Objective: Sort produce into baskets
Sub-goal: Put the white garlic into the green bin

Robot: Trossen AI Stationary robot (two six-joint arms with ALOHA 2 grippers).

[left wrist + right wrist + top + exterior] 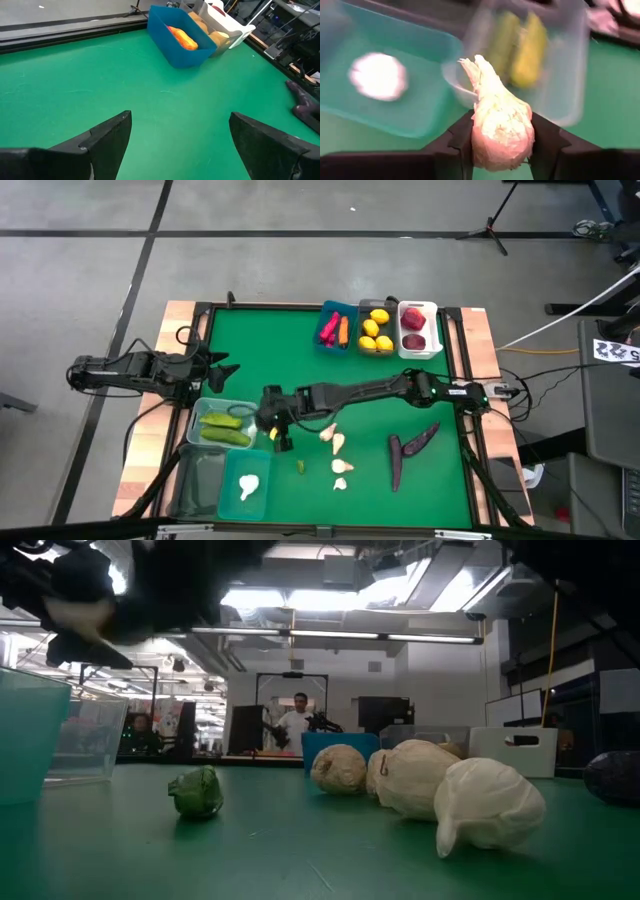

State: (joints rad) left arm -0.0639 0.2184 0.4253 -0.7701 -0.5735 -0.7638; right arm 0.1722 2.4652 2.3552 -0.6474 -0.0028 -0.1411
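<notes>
White garlic (501,125) sits clamped between the fingers of the right pincer (502,142), stem tip pointing up in the right wrist view, with the teal basket (420,85) and the one garlic (378,76) already in it at the left of that frame. In the high view the right pincer (274,420) is left of centre, just beside the clear basket of green cucumbers (226,427), and the teal basket (243,487) lies below it at the lower left. To do the step well, the bulb should travel clear of the cucumber basket's rim and be let go only when it is squarely over the teal floor, low enough that it will not bounce out; the grip looks to be on the fat belly of the bulb, which ought to hold, though the blur makes it hard to judge how deep it sits. Four more garlic bulbs (336,443) wait on the green worktop (270,350) near centre, with a small green piece (197,791) beside them and two eggplants (412,448) to the right. The left pincer (176,145) waits with its fingers spread wide at the left edge.
</notes>
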